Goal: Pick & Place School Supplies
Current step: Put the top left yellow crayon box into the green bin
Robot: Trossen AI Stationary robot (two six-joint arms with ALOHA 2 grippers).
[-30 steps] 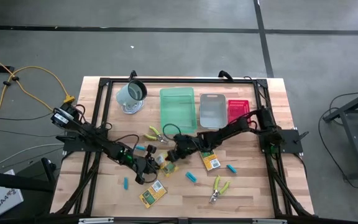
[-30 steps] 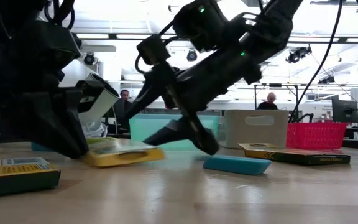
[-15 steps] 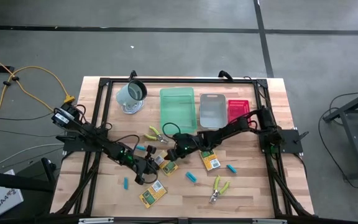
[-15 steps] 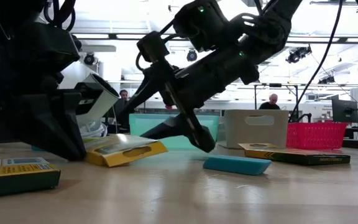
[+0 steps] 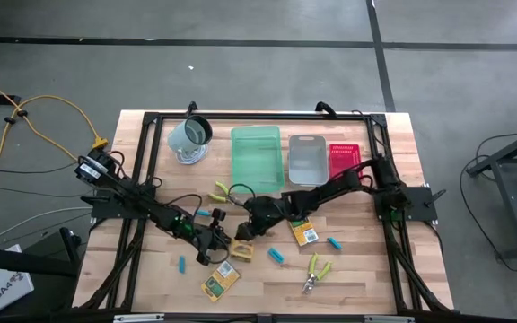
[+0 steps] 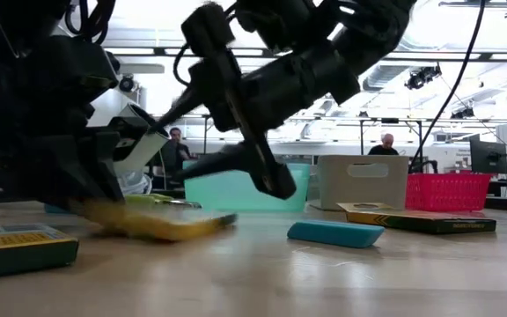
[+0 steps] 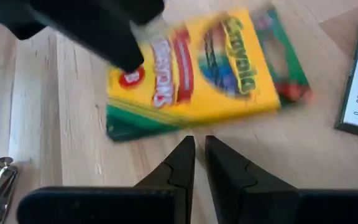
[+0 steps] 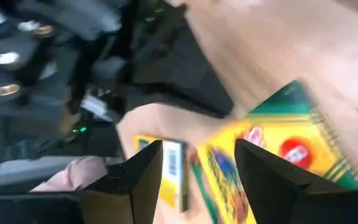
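Observation:
A yellow-orange printed box (image 7: 197,71) lies on the table between the two grippers, blurred in all views (image 5: 240,248). My left gripper (image 7: 196,146) is shut, with its tips right at the box's long green edge. My right gripper (image 8: 199,146) is open and hangs above the box's far end (image 6: 271,180), clear of the table. A second box (image 5: 221,280) lies near the front edge and a third (image 5: 304,231) lies to the right. The two plier tools (image 5: 223,191) (image 5: 314,272) and several cyan pieces (image 5: 277,256) lie flat on the wood. My left gripper has its shut fingertips (image 7: 185,144) at the long green edge (image 7: 166,127) of the yellow box, resting low at the table. I cannot tell whether they touch it.
Along the far edge stand the metal mug (image 5: 189,136), the green tray (image 5: 257,157), the grey tray (image 5: 306,157) and the red tray (image 5: 343,160). In the low view, people sit in the room behind the table.
My right gripper has risen and drawn a little toward the table's left. The yellow box stood tipped up against my left gripper half a second ago. It has dropped flat and shifted slightly toward the near edge, still in motion.

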